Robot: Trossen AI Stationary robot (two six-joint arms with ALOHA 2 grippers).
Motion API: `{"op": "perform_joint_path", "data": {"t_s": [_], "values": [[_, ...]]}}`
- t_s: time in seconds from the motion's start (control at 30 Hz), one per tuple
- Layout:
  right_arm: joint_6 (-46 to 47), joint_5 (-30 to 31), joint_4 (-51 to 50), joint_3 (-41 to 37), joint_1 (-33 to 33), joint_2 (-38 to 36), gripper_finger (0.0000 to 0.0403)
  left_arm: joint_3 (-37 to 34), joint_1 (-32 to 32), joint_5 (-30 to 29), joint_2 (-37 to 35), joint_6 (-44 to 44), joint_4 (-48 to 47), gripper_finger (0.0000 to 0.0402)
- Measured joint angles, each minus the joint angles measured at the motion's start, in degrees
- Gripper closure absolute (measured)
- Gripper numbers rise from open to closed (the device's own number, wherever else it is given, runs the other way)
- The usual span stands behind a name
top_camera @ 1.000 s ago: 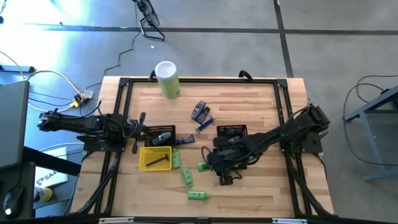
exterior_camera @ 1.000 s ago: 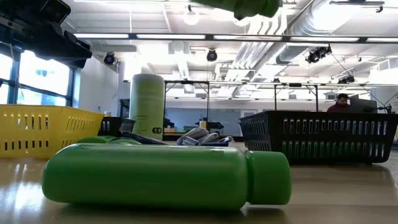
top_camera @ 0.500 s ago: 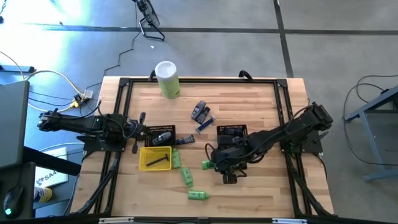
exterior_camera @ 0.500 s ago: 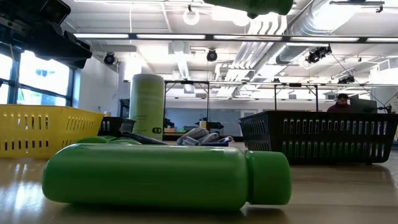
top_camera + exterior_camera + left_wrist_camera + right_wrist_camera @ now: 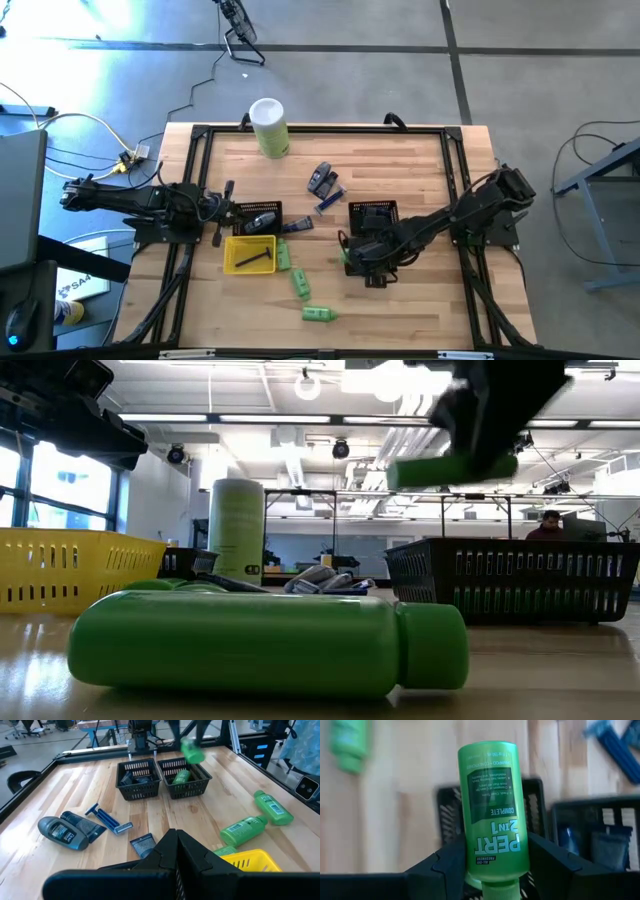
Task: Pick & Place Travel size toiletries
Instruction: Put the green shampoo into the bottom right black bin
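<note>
The right claw (image 5: pixel 495 865) squeezes a green bottle (image 5: pixel 492 805) between its two fingers and holds it up off the counter (image 5: pixel 400 160). Just under the claw sits a black basket (image 5: pixel 372 212). Farther off, three more green bottles (image 5: pixel 308 298) lie on the wood. Far across the counter, the left claw (image 5: pixel 175 845) is closed tight, holding nothing.

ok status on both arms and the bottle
Right gripper shut on green Pert bottle, airborne near black baskets. Left gripper shut, parked. Nothing blocking.
</note>
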Motion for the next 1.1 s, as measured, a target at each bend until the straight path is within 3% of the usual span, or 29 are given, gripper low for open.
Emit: {"op": "perform_joint_path", "data": {"t_s": [0.4, 1.1], "values": [[5.8, 0.5, 6.6, -12.0, -0.2, 0.1, 0.0222, 0.0, 0.0, 0.0, 0.0, 0.0, 0.0, 0.0402], [6.1, -0.2, 7.8, -12.9, -0.2, 0.1, 0.0222, 0.0, 0.0, 0.0, 0.0, 0.0, 0.0, 0.0402]]}}
